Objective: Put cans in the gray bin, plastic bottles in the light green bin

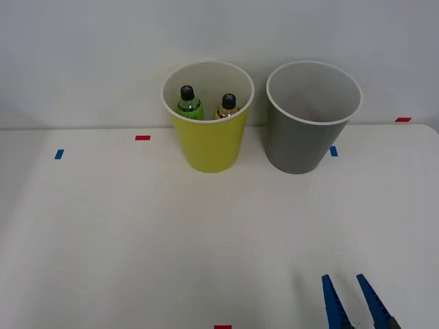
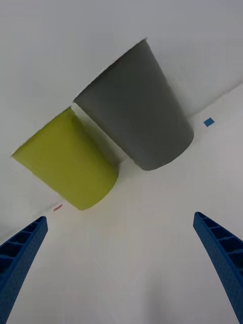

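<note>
Nearest the camera, the right gripper (image 1: 353, 300) hangs low over the white table (image 1: 137, 240), its blue ribbed fingers (image 2: 23, 253) spread apart and holding nothing. Well ahead of it stands the gray bin (image 1: 305, 137), upright. Beyond the gripper and to its left, just beside the gray bin, stands the light green bin (image 1: 209, 140). Inside it sit the two plastic bottles (image 1: 206, 104), black caps up, apparently upright, though the rim hides their lower parts.
</note>
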`<control>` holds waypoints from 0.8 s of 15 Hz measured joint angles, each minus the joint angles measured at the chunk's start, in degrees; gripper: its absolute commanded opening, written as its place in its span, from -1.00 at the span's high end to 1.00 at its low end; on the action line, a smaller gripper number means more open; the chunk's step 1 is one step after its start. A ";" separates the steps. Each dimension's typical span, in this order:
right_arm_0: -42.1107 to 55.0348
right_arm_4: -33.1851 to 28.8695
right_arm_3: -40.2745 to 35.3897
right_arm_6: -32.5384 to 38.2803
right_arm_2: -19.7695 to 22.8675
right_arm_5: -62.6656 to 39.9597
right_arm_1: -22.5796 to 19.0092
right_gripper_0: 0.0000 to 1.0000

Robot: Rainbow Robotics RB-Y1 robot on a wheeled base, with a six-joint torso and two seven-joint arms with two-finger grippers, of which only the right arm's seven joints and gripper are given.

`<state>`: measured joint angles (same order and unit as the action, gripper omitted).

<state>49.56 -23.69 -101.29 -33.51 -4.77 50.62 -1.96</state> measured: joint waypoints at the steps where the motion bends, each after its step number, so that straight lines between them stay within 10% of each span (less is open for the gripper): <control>1: -0.11 2.53 0.58 -4.41 -0.96 -0.19 -0.18 -1.00; 12: -0.23 9.72 6.65 -25.90 -3.40 9.72 -1.46 -1.00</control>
<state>49.33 -13.98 -94.64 -59.41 -8.17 60.34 -3.42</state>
